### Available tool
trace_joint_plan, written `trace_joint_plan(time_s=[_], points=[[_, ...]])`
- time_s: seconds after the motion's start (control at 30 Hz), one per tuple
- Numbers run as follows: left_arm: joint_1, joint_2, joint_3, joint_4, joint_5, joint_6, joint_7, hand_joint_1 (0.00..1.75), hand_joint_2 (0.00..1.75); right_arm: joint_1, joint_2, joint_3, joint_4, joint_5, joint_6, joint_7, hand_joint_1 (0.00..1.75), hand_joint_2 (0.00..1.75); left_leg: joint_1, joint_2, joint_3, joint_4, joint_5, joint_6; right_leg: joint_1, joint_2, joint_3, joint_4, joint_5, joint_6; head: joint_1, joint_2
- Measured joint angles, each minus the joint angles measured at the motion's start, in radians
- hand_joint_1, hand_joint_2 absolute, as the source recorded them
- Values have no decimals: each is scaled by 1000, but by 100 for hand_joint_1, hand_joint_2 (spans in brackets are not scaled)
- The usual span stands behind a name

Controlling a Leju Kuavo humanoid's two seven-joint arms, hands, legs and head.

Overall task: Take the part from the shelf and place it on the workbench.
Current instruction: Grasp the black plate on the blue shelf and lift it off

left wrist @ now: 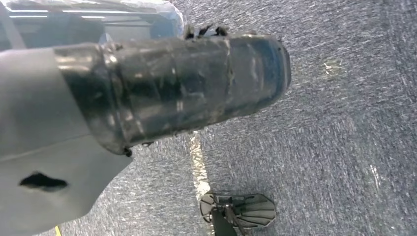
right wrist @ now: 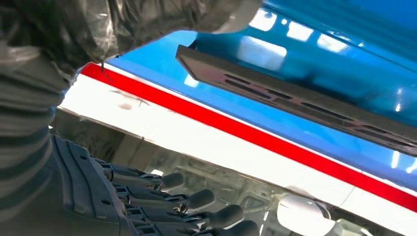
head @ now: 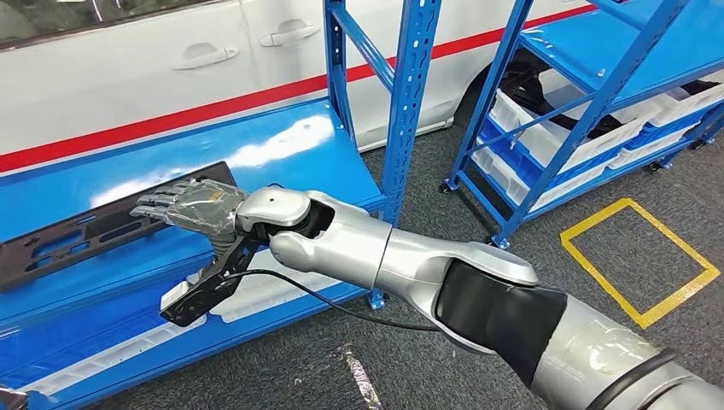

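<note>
Part [head: 85, 235] = long flat black panel w/ slots, lying flat on the blue shelf [head: 282, 145]. In head view its long axis runs along the shelf, one end at the pic's left edge, other end toward the blue upright post [head: 405, 111], slightly angled up that way.

Right hand [head: 183, 205] is stretched over the post-side end of the part, fingers out straight and apart, palm down. Can't tell if it touches the part; nothing gripped.

Right wrist view adds what head view lacks: the part's edge [right wrist: 295, 98] seen side-on, thin, w/ a row of slots, and the dark fingers [right wrist: 196, 199] spread w/ nothing between them. Behind: white car [head: 128, 77] w/ red stripe.

Left wrist view: left hand [left wrist: 187, 83] is a dark wrapped shape over grey carpet [left wrist: 344, 123]; fingers hidden, so state can't be told.

Head view alone shows a second blue rack [head: 598, 94] w/ white bins and a yellow floor square [head: 640, 260].
</note>
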Motion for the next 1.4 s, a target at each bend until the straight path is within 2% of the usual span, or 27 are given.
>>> trace_joint_plan(time_s=[0.07,0.13,0.17,0.23,0.3,0.37,0.43,0.47,0.5,0.53,0.57,0.63,0.67,0.77,0.83,0.87,0.93,0.97,1.0,1.03,1.1,1.17,1.23,1.3,1.33,1.4], points=[[0,-1,0,0,1,0,0,0,0,-4,3,0,1,-2,2,0,0,175,3,-15,-1,9,-5,-7,-6,10,63,-112,54,1,0,0],[-2,-1,0,0,1,0,0,0,0,-12,8,0,1,-1,2,1,0,175,2,-30,-8,21,-11,-17,-9,30,123,-217,83,-2,0,0],[-3,-1,0,0,2,1,0,0,0,-16,11,0,2,0,2,2,0,175,2,-36,-12,25,-12,-23,-7,35,135,-238,83,-6,0,0],[0,-1,0,0,2,1,0,0,0,-20,15,0,2,2,2,4,0,175,5,-50,-17,23,-8,-34,-3,25,137,-242,83,-17,0,0],[5,-2,0,0,2,1,0,0,0,-24,20,0,2,2,2,7,0,175,8,-40,-26,36,-18,-43,-5,10,140,-249,88,-30,-1,0],[5,-2,-1,0,2,2,0,0,0,-27,25,0,2,2,2,9,0,87,8,-8,-65,118,-64,-51,-8,-5,144,-256,90,-40,-3,0],[2,-3,-1,0,2,3,0,0,0,-27,26,0,3,2,2,9,0,0,8,9,-127,245,-116,-59,-6,-18,145,-257,89,-45,-3,0],[2,-4,-1,0,2,3,0,0,0,-25,26,0,4,2,2,10,0,0,9,12,-147,285,-125,-61,-5,-24,145,-257,88,-46,-3,0],[4,-5,-1,0,2,3,0,0,0,-24,26,0,5,2,2,10,0,0,9,14,-150,288,-115,-62,-4,-27,145,-256,87,-47,-3,0],[6,-5,-1,0,2,3,0,0,0,-23,27,1,5,3,1,10,0,0,9,16,-132,252,-87,-61,-4,-30,146,-255,86,-46,-3,0],[6,-5,-1,0,2,3,0,0,0,-23,27,1,5,3,0,10,0,0,9,19,-98,185,-51,-59,-4,-32,147,-254,84,-44,-3,0],[5,-4,-1,0,2,3,0,0,0,-24,27,1,4,4,-4,10,0,0,4,25,-33,61,-10,-50,0,-33,147,-253,82,-39,-3,0],[4,-4,-1,0,2,3,0,0,0,-24,28,1,4,5,-7,10,0,0,1,27,-17,29,-6,-45,1,-33,147,-253,82,-35,-3,0],[5,-5,-1,0,2,3,0,0,0,-23,29,1,5,12,-13,11,0,0,-1,25,-12,16,-8,-31,3,-34,146,-255,82,-20,-2,0],[4,-5,-1,0,2,3,0,0,0,-24,30,1,5,19,-21,12,0,0,4,24,-6,8,-3,-19,2,-26,132,-222,56,-10,-2,0],[3,-5,-1,0,2,3,0,0,0,-23,30,1,6,21,-27,13,0,0,6,23,-4,5,-2,-14,2,-20,111,-176,30,-7,-1,0],[1,-5,-1,0,2,3,0,0,0,-16,30,1,9,32,-43,17,0,87,4,20,-4,6,-3,-7,1,-12,47,-40,-28,-5,-1,0],[1,-5,-2,0,2,3,0,0,0,-9,30,1,10,39,-51,19,0,131,4,18,-4,6,-4,-6,1,-10,20,13,-43,-5,-1,0],[1,-5,-2,0,2,3,0,0,0,-3,30,1,13,48,-59,22,0,175,4,15,-4,8,-5,-6,1,-10,8,32,-38,-5,-1,0],[2,-6,-2,0,2,3,0,0,0,1,29,1,15,56,-64,25,0,175,4,12,-4,10,-6,-6,1,-10,16,7,-14,-6,-1,0],[1,-6,-2,0,2,2,0,0,0,3,30,0,20,69,-70,29,0,175,5,6,-4,18,-12,-11,0,-7,74,-123,54,-11,-1,0],[-1,-6,-2,0,2,2,0,0,0,2,32,0,27,79,-73,31,0,175,2,1,-10,28,-18,-20,2,-3,122,-223,85,-17,-1,0],[-1,-7,-2,0,2,1,0,0,0,0,36,0,38,90,-75,28,0,175,0,-1,-14,30,-17,-29,5,-1,129,-239,84,-23,-1,0],[1,-7,-2,0,2,1,0,0,0,-1,40,0,52,107,-77,23,0,175,2,1,-17,32,-23,-37,2,-3,132,-246,88,-33,-2,0],[1,-8,-2,0,2,2,0,0,0,-2,43,0,59,113,-79,20,0,175,3,4,-26,51,-37,-42,0,-5,135,-250,90,-38,-2,0],[0,-8,-2,0,2,2,0,0,0,-4,50,0,72,124,-82,15,0,175,5,11,-71,149,-87,-51,-1,-7,138,-255,92,-46,-4,0]])
